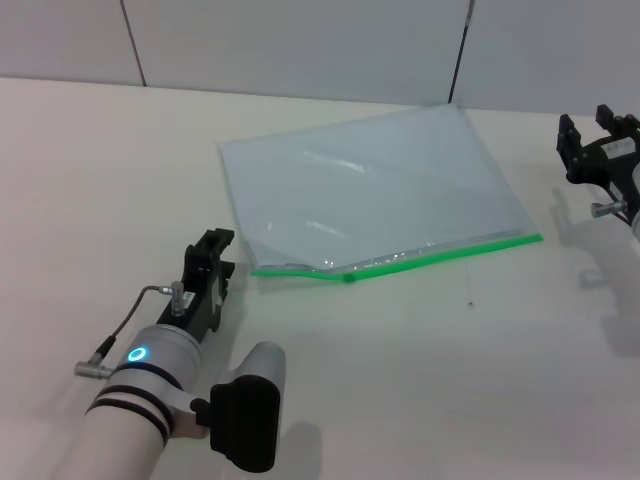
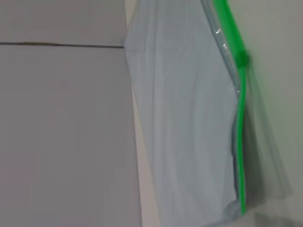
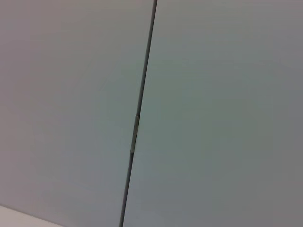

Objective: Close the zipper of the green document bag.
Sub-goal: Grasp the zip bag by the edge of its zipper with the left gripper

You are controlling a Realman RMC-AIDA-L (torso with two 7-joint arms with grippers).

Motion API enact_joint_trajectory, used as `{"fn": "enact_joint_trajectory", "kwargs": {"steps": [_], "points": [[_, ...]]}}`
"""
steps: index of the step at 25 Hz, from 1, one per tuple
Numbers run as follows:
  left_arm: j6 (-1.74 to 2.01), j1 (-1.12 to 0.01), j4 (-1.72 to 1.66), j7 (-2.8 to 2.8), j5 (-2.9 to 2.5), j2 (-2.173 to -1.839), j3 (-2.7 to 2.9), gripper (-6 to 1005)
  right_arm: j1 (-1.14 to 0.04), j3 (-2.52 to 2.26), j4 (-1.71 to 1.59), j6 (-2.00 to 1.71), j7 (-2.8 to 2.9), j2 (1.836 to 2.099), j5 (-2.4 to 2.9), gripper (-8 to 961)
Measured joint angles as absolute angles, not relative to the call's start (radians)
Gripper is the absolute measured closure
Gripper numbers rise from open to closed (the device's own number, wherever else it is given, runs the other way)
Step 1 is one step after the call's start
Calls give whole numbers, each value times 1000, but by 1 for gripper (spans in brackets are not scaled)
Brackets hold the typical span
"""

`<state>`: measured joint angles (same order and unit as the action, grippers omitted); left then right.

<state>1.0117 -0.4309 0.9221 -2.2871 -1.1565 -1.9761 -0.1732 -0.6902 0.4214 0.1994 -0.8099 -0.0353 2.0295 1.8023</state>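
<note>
The green document bag [image 1: 370, 190] lies flat on the white table [image 1: 450, 380], a translucent pale blue pouch also seen in the left wrist view [image 2: 184, 118]. Its bright green zipper [image 1: 440, 252] runs along the near edge. The small green slider [image 1: 348, 277] sits about a third of the way in from the left corner. Left of the slider the mouth gapes slightly, which shows along the strip [image 2: 241, 142] past the slider [image 2: 242, 59]. My left gripper [image 1: 212, 245] is open just left of the bag's near left corner. My right gripper [image 1: 590, 130] is open, off the bag's right side.
Grey wall panels [image 1: 300, 40] rise behind the table's far edge; the right wrist view shows only these panels and a seam [image 3: 137, 118]. A tiny dark speck [image 1: 468, 290] lies just in front of the zipper. Bare tabletop stretches in front of the bag.
</note>
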Motion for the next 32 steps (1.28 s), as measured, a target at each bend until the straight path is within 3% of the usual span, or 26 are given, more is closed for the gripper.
{"fn": "enact_joint_trajectory", "kwargs": {"steps": [32], "points": [[940,-468,920,-2170,-1167,-1976,-173,538,-690,418,207,-810,-37,2029,1803,505]]}}
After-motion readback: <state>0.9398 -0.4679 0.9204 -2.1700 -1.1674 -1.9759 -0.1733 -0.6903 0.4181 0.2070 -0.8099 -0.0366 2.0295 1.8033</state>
